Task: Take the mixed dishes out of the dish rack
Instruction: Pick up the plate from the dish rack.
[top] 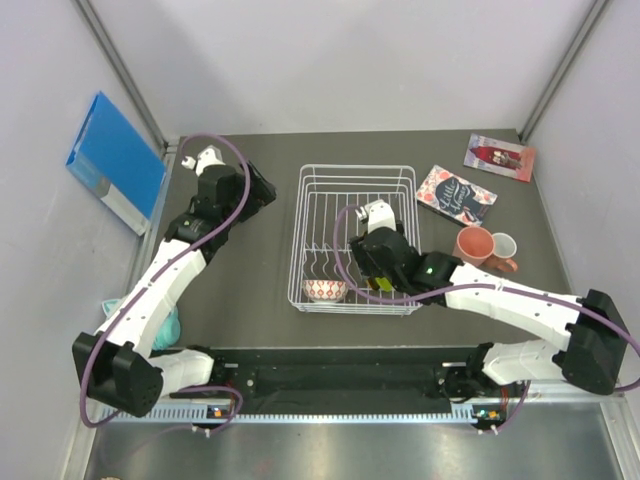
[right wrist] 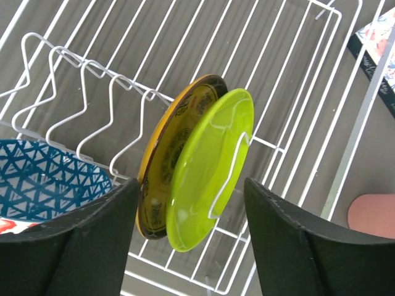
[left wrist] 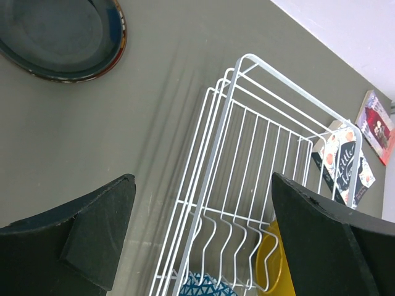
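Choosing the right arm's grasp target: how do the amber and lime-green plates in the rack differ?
The amber plate has a dark printed pattern; the lime-green plate is plain. The amber plate stands nearer the patterned bowl, the lime-green plate beyond it. Both stand on edge in the dish rack, side by side and tilted.

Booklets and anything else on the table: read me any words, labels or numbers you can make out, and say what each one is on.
"Little": on the dark floral booklet; the lettering beneath it is not readable.
On the red booklet: print too blurred to read.
On the blue folder: no text legible, too small.
Nothing else shows readable text.
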{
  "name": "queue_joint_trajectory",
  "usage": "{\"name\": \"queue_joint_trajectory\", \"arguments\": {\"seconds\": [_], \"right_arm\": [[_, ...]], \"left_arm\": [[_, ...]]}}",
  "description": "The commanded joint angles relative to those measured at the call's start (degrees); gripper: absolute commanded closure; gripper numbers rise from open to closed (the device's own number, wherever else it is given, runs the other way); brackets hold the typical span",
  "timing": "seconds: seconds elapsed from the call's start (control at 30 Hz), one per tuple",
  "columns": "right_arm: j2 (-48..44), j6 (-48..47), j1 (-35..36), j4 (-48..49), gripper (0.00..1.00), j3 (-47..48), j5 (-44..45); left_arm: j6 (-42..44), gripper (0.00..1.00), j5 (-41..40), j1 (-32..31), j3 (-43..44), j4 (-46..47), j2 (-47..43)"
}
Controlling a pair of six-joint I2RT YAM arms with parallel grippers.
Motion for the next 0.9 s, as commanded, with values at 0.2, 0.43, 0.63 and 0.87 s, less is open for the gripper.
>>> {"name": "queue_joint_trajectory", "arguments": {"seconds": [0.2,0.43,0.63,0.87], "right_arm": [[-2.86,1.06,-1.06,2.29,0.37,0.35,-0.28],[-4.36,1.07,-1.23,1.59,0.34,0.88,-0.02],[-1.9,1.24,-1.67,2.29,0.36,-0.52,-0.02],[1.27,1.42,-2.55,4.22,0.4,-2.28,-0.64]], "left_arm": [[1.49,0.05,-0.71,-0.35,-0.88,1.78,-1.14],[1.14,0.05,0.17,-0.35,-1.15,2.04,-0.88],[0.79,0.05,0.61,-0.35,-2.29,2.48,-0.88],[1.05,0.05,0.88,-0.35,-3.08,2.57,-0.79]]}}
